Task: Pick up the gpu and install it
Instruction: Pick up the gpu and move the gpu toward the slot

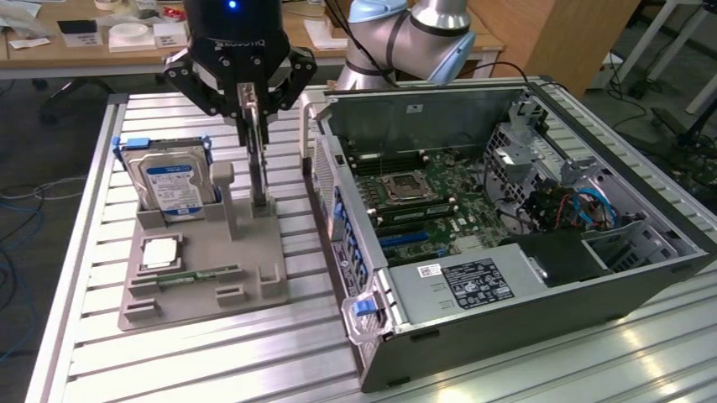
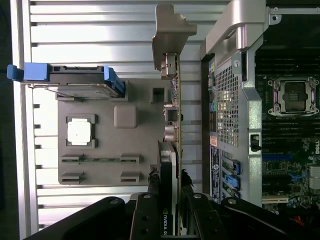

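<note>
Wrist view: fingers (image 2: 149,215) partly closed, clamping the gpu (image 2: 176,145) edgewise.

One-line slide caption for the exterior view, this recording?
Black end effector grips the upright thin green gpu card at the grey parts holder, beside the open grey computer case.

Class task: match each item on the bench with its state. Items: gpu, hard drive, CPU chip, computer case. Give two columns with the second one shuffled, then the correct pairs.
Column one
1. gpu
2. hard drive
3. CPU chip
4. case

Column two
A. lying flat on the grey holder
B. open, motherboard showing
C. on edge, gripped by the claw
D. upright in a blue bracket

Pairs: 1-C, 2-D, 3-A, 4-B
</note>
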`<action>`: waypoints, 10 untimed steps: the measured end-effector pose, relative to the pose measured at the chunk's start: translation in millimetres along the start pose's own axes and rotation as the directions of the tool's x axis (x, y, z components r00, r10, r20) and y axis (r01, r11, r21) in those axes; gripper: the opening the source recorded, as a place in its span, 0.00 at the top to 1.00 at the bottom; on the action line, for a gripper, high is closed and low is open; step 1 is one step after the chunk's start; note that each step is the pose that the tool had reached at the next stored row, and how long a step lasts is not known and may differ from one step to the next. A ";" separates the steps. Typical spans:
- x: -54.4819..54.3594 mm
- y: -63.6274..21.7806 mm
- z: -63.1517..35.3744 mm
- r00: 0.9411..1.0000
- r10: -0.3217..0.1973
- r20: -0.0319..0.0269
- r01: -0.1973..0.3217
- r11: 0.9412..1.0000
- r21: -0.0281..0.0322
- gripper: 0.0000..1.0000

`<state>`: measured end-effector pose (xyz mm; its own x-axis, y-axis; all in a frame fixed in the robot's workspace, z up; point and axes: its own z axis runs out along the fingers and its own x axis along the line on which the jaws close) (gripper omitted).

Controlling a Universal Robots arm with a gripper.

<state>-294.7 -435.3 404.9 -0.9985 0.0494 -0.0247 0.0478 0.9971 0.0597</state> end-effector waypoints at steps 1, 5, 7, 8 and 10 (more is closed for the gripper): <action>0.0 0.0 0.0 1.000 0.000 0.000 0.000 1.000 0.000 0.73; -0.5 0.0 -0.1 1.000 0.000 0.000 0.000 1.000 0.000 0.73; -2.0 0.1 0.0 1.000 0.000 0.000 0.000 1.000 0.000 0.73; -3.2 0.2 0.1 1.000 0.000 0.000 0.000 1.000 0.000 0.73; -6.3 0.3 0.1 1.000 0.000 0.000 0.000 1.000 0.000 0.73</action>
<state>-288.4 -435.3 405.0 -0.9985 0.0494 -0.0245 0.0478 0.9971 0.0597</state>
